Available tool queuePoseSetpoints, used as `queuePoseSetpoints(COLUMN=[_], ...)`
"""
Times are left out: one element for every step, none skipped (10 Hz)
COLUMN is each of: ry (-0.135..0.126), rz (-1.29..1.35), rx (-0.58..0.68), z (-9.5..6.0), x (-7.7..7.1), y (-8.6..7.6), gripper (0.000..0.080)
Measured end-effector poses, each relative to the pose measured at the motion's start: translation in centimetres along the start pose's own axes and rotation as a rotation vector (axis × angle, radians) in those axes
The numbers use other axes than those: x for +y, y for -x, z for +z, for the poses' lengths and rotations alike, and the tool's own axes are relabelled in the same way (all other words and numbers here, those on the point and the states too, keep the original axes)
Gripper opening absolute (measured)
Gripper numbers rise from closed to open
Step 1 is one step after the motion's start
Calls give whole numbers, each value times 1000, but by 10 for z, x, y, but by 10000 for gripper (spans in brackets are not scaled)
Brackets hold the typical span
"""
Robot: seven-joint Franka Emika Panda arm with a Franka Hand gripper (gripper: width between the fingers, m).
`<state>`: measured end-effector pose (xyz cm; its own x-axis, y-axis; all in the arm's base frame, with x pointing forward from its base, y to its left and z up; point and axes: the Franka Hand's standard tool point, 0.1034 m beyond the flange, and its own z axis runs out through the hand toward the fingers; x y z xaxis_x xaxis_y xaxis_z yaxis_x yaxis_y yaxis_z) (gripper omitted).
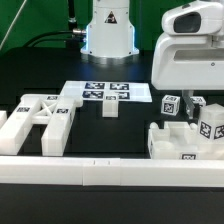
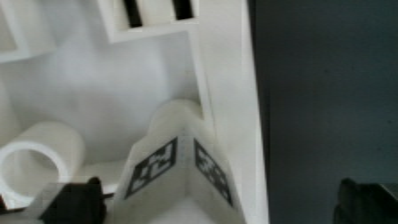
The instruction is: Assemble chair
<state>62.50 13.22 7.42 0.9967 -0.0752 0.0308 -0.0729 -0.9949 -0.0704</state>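
The chair lies in loose glossy white parts. An X-braced side frame [image 1: 40,116] lies at the exterior view's left. A small tagged cube [image 1: 108,108] sits at the edge of the marker board [image 1: 90,92]. A chunky seat block [image 1: 180,142] stands at the right with tagged pieces [image 1: 211,126] on and beside it. My gripper [image 1: 188,104] hangs just over that group. In the wrist view my gripper [image 2: 224,202] is open, its dark fingertips [image 2: 80,200] wide apart. A tagged white part [image 2: 178,165] lies between them, edge up, touching neither finger.
A long low white border rail [image 1: 110,172] runs along the front, with another rail piece [image 1: 12,128] at the left. The robot base [image 1: 108,30] stands at the back. In the wrist view a round white socket [image 2: 25,166] and dark slots [image 2: 153,10] show in the white piece.
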Motion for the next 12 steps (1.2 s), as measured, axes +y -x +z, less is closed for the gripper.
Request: queuePoseSetpoints(ry=[7, 7, 10, 16, 18, 18, 18, 18, 18, 18, 16, 15], rz=[-87, -169, -270, -357, -438, -449, -440, -439, -423, -405, -360, -270], rx=[2, 2, 2, 2, 2, 0, 0, 0, -1, -1, 1, 4], z=[-1, -1, -1, -2, -2, -1, -1, 0, 0, 0, 0, 0], x=[1, 2, 5, 10, 15, 18, 17, 17, 17, 17, 17, 17], y=[-1, -1, -2, -4, -5, -6, -5, -5, -5, -5, -5, -5], gripper=[649, 649, 649, 649, 619, 619, 438, 438, 285, 286, 286, 286])
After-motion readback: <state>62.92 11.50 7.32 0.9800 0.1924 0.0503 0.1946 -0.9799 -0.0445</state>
